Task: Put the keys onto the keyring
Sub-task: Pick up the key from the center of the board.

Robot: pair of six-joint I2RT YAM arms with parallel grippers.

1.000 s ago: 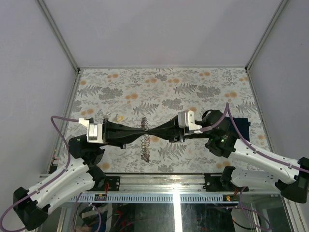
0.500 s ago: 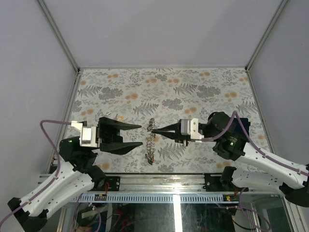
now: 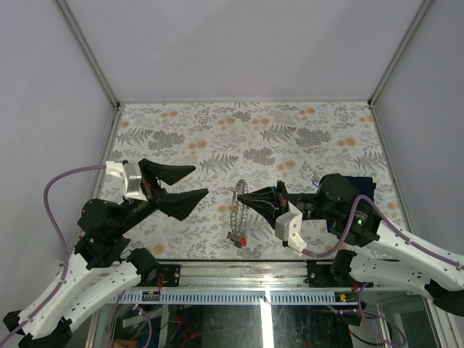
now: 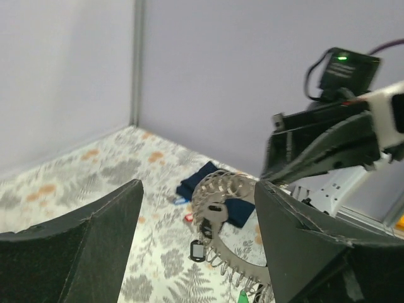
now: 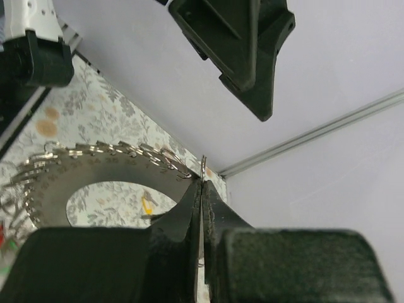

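Black left gripper (image 3: 201, 180): near left of the table, raised, fingers spread wide with nothing between them, tips pointing right towards the ring.

Black right gripper (image 3: 241, 196): near right of centre, pointing left. Its jaws are pressed together on the thin edge of the keyring (image 5: 107, 167), which the wrist view shows clamped between the two fingertips.

Grey metal keyring: toothed outline, hollow middle, held upright and edge-on between the two grippers, clear of the left one. Its near end hangs clear of the table.

Keys (image 3: 238, 239): a small cluster hanging at the ring's near end. One carries a black tag (image 4: 197, 250) and one shows a green tag (image 4: 242, 295).

Small red piece (image 4: 188, 217): lies on the table just beside the cloth, too small to identify.

Dark blue cloth (image 3: 365, 185): rumpled, on the right side of the table, partly hidden behind the right arm.

Table (image 3: 290, 123): leaf-and-flower patterned cover in grey and orange, running to the far edge.

Pale lilac walls (image 3: 232, 51): enclose the left, far and right sides, with metal posts at the far corners.
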